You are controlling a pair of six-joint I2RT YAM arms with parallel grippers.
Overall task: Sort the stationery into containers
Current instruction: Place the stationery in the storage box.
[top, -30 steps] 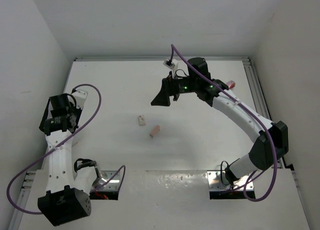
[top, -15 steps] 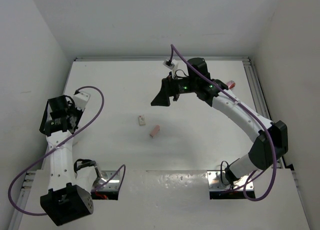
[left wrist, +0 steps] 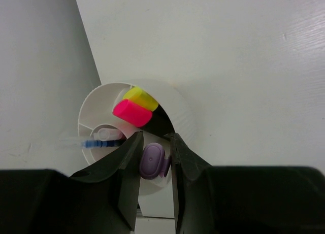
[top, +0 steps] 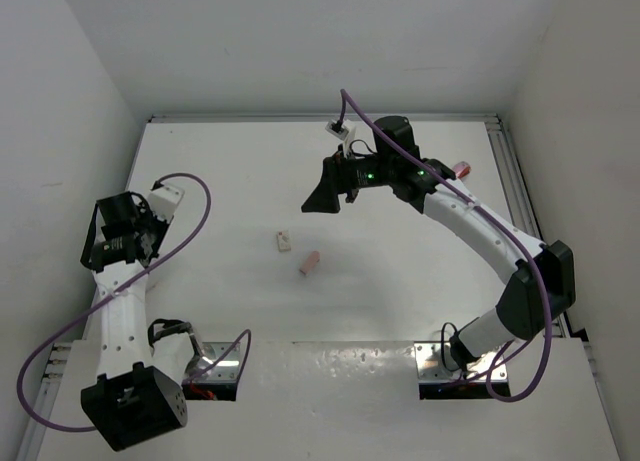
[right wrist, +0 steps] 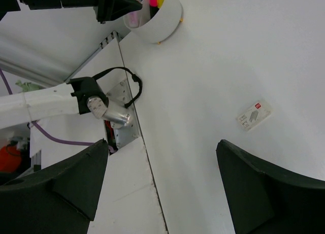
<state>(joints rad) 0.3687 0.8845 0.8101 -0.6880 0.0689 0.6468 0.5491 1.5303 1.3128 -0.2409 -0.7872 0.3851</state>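
Observation:
My left gripper (left wrist: 155,138) is shut on a purple-capped marker (left wrist: 154,160) and holds it upright over the round white tub (left wrist: 180,114). The tub holds a pink-capped highlighter (left wrist: 132,112), a yellow-capped one (left wrist: 141,96) and a blue pen (left wrist: 99,142). In the top view the left gripper (top: 118,243) hides the tub. A whitish eraser (top: 284,242) and a pink eraser (top: 310,263) lie mid-table. My right gripper (top: 322,199) hovers open and empty beyond them. The right wrist view shows the whitish eraser (right wrist: 253,115) and the tub (right wrist: 157,18).
A small pink cup (top: 462,167) stands at the right by the metal rail (top: 505,166). White walls close in the table on the left, back and right. The arm bases and a raised white ledge (top: 330,381) line the near edge.
My left gripper has barely moved with the purple-capped marker in it. The right arm has not moved.

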